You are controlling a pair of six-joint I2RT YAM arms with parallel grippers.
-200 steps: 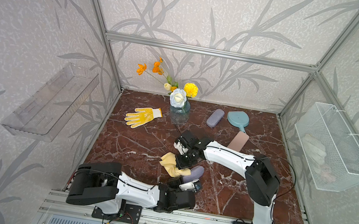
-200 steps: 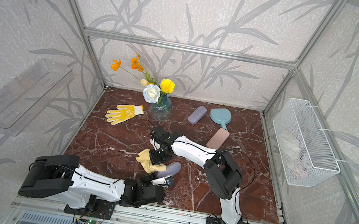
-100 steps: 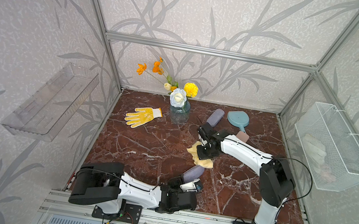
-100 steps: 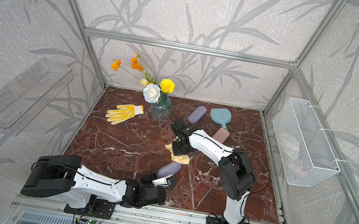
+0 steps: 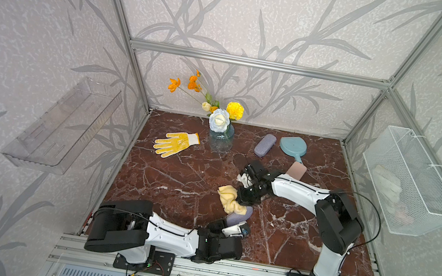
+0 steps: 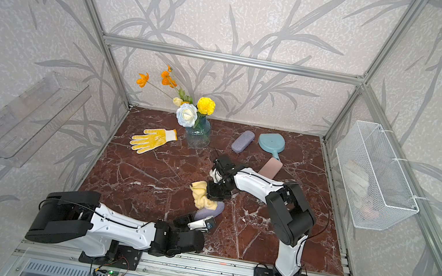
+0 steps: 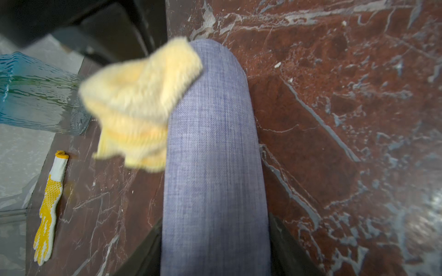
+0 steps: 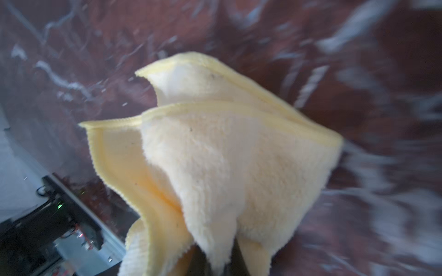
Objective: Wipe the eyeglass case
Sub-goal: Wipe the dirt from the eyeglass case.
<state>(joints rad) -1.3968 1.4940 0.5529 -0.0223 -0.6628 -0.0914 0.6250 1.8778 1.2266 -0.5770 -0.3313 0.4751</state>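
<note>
Case first: the blue-grey woven-fabric eyeglass case (image 7: 212, 155) is near the front of the red-brown marble tabletop (image 5: 177, 174), about midway across, its near end clamped between my left fingers (image 7: 287, 248). My right fingers (image 8: 236, 259) are pinched together on a fluffy pale-yellow cloth (image 8: 227, 167), which is bunched against the case's far left edge, touching it. At the far side stand a glass vase of flowers (image 5: 221, 140), a yellow-dotted work glove (image 5: 174, 143) to its left and a second similar case (image 5: 265, 145) to its right.
</note>
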